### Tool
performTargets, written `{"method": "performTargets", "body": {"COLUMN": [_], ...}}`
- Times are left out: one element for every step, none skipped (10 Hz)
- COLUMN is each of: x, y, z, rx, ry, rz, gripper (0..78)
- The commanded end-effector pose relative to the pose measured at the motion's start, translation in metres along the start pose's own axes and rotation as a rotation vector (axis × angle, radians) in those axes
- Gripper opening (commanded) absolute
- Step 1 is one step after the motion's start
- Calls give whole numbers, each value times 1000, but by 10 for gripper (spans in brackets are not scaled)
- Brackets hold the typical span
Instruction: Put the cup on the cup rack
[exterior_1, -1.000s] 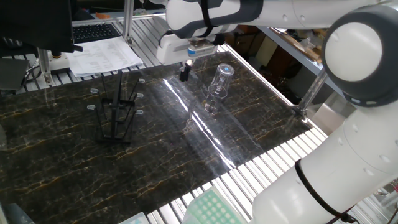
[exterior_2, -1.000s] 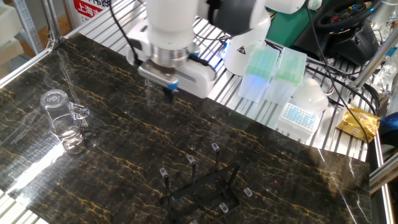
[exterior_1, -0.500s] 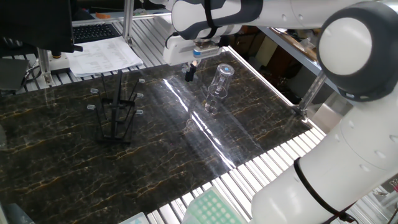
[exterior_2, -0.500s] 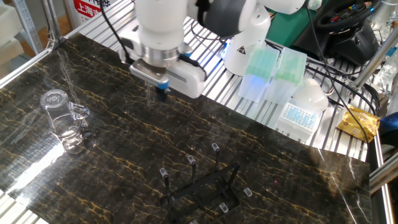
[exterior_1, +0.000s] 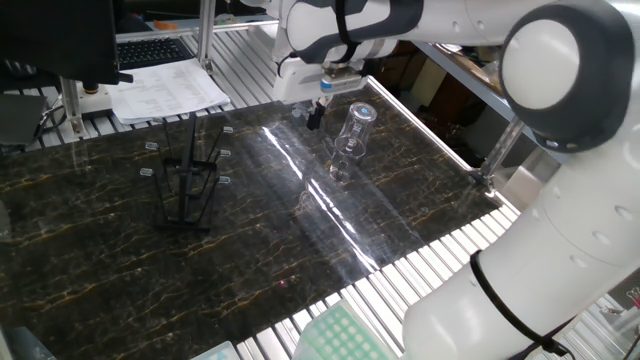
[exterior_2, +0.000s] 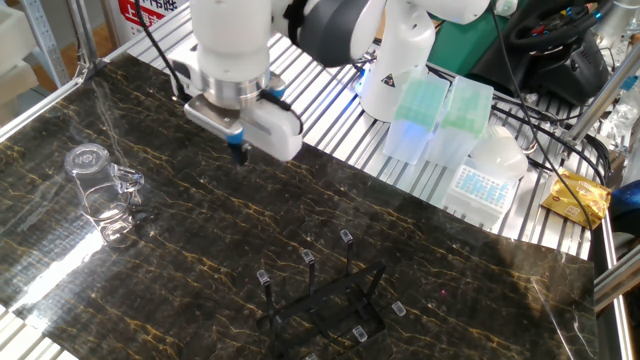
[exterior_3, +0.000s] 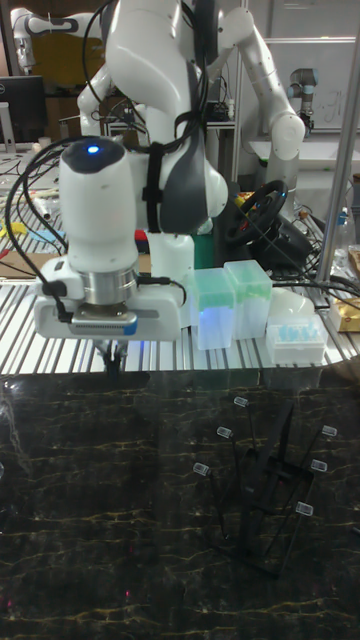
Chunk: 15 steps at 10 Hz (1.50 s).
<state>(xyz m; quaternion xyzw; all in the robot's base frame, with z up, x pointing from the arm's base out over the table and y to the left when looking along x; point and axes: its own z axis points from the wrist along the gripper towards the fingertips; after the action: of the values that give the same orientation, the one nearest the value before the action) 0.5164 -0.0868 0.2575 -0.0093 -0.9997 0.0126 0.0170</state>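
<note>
- Marble-patterned black sheet with gold veins covers the table (exterior_1: 120, 250), glossy enough to throw white glare; ribbed aluminium rails frame it on every side.
- Lab clutter rings the table: pale green tip boxes (exterior_2: 425, 115) and a white tray (exterior_2: 480, 185) beyond the far edge, printed papers (exterior_1: 165, 90) and a keyboard (exterior_1: 150, 48) on the opposite side, and a second robot arm (exterior_3: 265, 75) in the background of the tall fixed view.
- Cup (exterior_2: 100, 190) stands upside down on the table near one edge, clear glass, roughly cylindrical with a round rim and thick base; it is empty and nothing touches it.
- Gripper (exterior_2: 239, 153) hangs above the table, near the cup but apart from it; in one fixed view its dark fingertips sit just beside the cup's base. The jaws look nearly closed, with nothing between them.
- Cup rack (exterior_1: 188, 180) stands well apart from the cup, a thin black wire stand with a centre post, splayed base and angled prongs ending in pale tips; no cup hangs on it.
- Arm is smooth white plastic with grey joints.
</note>
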Motion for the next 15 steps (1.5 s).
{"method": "performTargets", "body": {"x": [-15,-20,-23,-23,-23,-23,-23,-23,-24,-24,-23,-23,-23,-23,-23], "y": [-8,-12,-14,-14,-14,-13,-13,-13,-13,-14,-16,-16,-16,-16,-16], "z": [1,-2,-3,-3,-3,1,3,3,3,3,3,3,3,3,3], "rx": [-4,-2,-2,-2,-1,1,2,3,7,11,20,20,17,15,6], "ry": [-12,-12,-13,-22,-26,-28,-29,-29,-26,-26,-23,-23,-16,-15,-15], "rz": [4,6,10,16,18,24,32,35,41,45,56,56,53,55,64], "gripper": [0,0,0,0,0,0,0,0,0,0,0,0,0,0,0]}}
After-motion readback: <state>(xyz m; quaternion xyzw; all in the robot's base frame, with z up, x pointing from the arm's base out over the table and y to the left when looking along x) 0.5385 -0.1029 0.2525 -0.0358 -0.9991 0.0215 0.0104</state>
